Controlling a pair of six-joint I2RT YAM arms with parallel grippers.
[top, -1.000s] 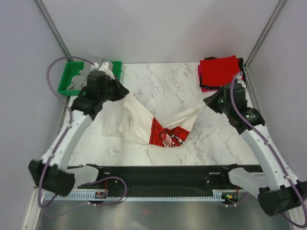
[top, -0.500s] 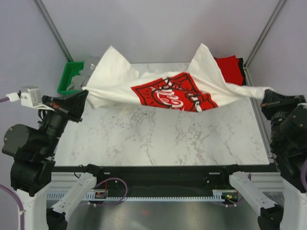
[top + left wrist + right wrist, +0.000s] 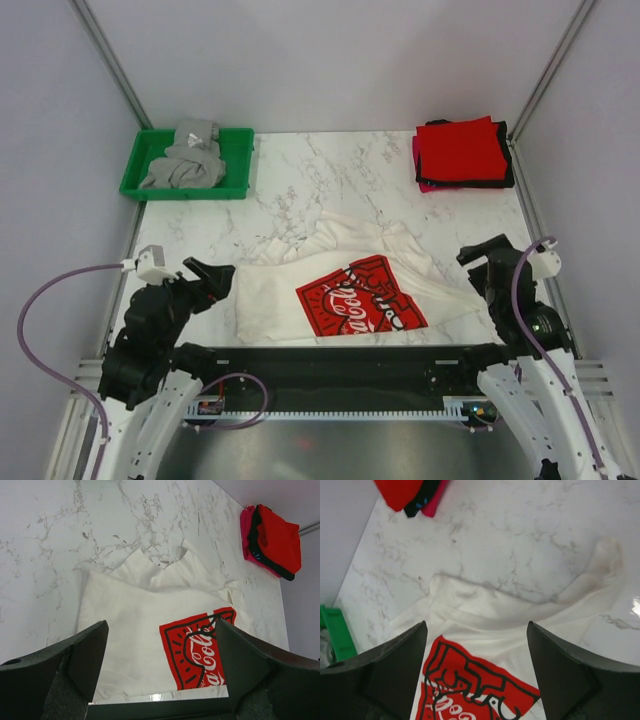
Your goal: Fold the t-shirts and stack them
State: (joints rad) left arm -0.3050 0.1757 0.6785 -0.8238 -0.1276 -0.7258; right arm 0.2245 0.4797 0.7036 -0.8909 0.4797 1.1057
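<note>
Half a second earlier the white Coca-Cola t-shirt [image 3: 330,290] was stretched in mid-air between both arms. Now it lay print-up on the near half of the marble table [image 3: 330,170], and both arms had pulled back toward their bases. Left gripper [image 3: 212,278] and right gripper [image 3: 482,256] were both spread wide with nothing between the fingers, so the shirt was let go. My guess is the fling was meant to spread it flat for folding. It mostly worked, though the far edge looked rumpled.

Overhead cam gave the whole layout: grey shirt [image 3: 188,165] heaped in the green tray [image 3: 135,178] far left, folded stack [image 3: 462,152] with red on top far right. Wrist cams added detail. The left one showed that jagged, crumpled far edge up close, and the right one showed a sleeve [image 3: 600,565] trailing off in a twisted roll.
</note>
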